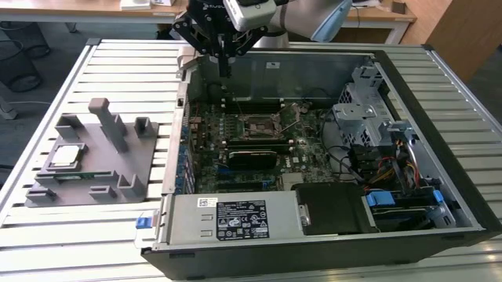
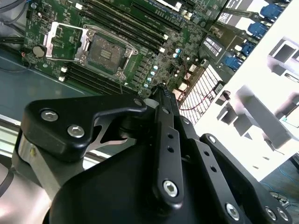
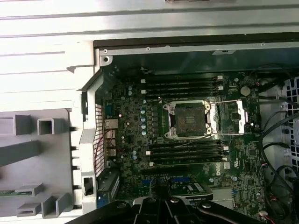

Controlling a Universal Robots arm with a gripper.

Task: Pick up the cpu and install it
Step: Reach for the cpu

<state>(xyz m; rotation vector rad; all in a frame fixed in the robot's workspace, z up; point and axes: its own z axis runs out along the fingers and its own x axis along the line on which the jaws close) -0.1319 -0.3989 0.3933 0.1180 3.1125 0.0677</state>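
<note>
A slatted metal table (image 1: 117, 70) carries an open computer case (image 1: 314, 73) and a grey holder (image 1: 145, 154) (the cpu (image 1: 64, 154) rests there, untouched). The gripper (image 1: 225, 69) hovers above the motherboard (image 1: 208, 128), seemingly closed and empty. The socket (image 3: 189, 119) lies open for the chip.

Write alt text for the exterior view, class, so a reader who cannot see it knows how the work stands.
A robot arm's gripper, shut and empty, hangs over an open computer case whose motherboard socket stands open and empty. On the exterior view's left, the cpu sits on a grey fixture on the slatted table.
</note>
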